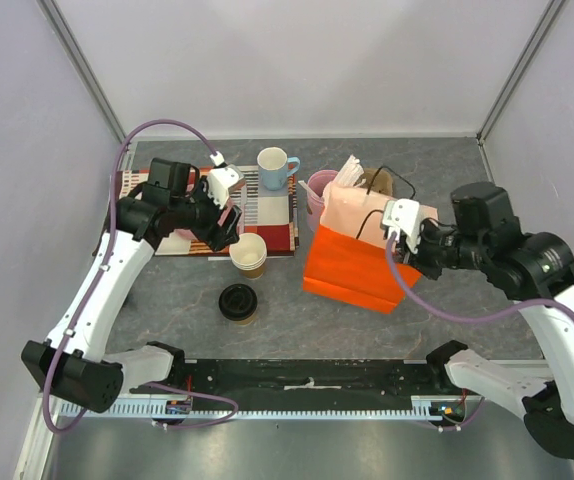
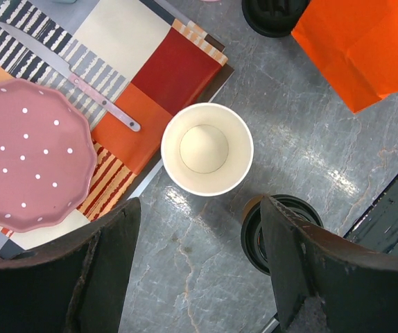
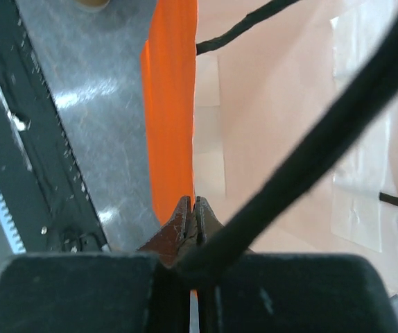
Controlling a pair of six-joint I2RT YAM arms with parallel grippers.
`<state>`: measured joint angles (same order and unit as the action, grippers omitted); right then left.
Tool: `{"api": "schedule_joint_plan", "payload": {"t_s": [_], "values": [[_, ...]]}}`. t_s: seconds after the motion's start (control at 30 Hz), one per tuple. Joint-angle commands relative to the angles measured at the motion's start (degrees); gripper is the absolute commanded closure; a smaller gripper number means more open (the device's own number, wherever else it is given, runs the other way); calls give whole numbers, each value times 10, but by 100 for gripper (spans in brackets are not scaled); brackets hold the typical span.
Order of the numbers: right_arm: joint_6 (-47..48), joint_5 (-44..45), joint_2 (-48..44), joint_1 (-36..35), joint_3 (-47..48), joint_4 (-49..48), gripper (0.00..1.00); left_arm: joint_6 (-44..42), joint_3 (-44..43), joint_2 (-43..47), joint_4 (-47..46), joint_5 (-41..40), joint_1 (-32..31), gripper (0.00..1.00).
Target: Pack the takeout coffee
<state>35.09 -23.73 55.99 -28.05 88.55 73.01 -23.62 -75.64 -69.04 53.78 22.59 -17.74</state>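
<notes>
The takeout coffee, a brown paper cup with a black dome lid, stands upright on the grey table in front of the placemat. In the left wrist view it is partly hidden behind my right finger. My left gripper is open and empty, above and behind the coffee, over a lidless paper cup. My right gripper is shut on the top edge of the orange paper bag, holding its mouth open.
A striped placemat holds a pink dotted plate and a knife. A light-blue mug and a pink cup stand behind. The bag's black cord handle crosses the right wrist view. A black rail runs along the near edge.
</notes>
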Motion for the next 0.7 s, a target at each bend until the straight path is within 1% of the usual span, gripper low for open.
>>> {"api": "schedule_joint_plan", "payload": {"t_s": [0.0, 0.13, 0.33, 0.43, 0.47, 0.57, 0.67], "values": [[61, -19, 23, -23, -35, 8, 100, 16, -20, -10, -18, 4, 2, 23], [116, -24, 41, -73, -59, -7, 100, 14, -21, -14, -24, 4, 2, 23], [152, -7, 75, -140, -87, -36, 100, 14, -20, -17, -25, -1, 2, 23], [173, -28, 72, -153, -102, -73, 100, 14, -19, -17, -24, -5, 2, 23], [177, -33, 63, -153, -109, -101, 100, 12, -19, -18, -24, -8, 2, 23], [175, -38, 53, -153, -128, -143, 100, 13, -20, -17, -25, -9, 2, 23], [163, -33, 61, -153, -131, -141, 100, 12, -21, -17, -25, -9, 2, 23]]}}
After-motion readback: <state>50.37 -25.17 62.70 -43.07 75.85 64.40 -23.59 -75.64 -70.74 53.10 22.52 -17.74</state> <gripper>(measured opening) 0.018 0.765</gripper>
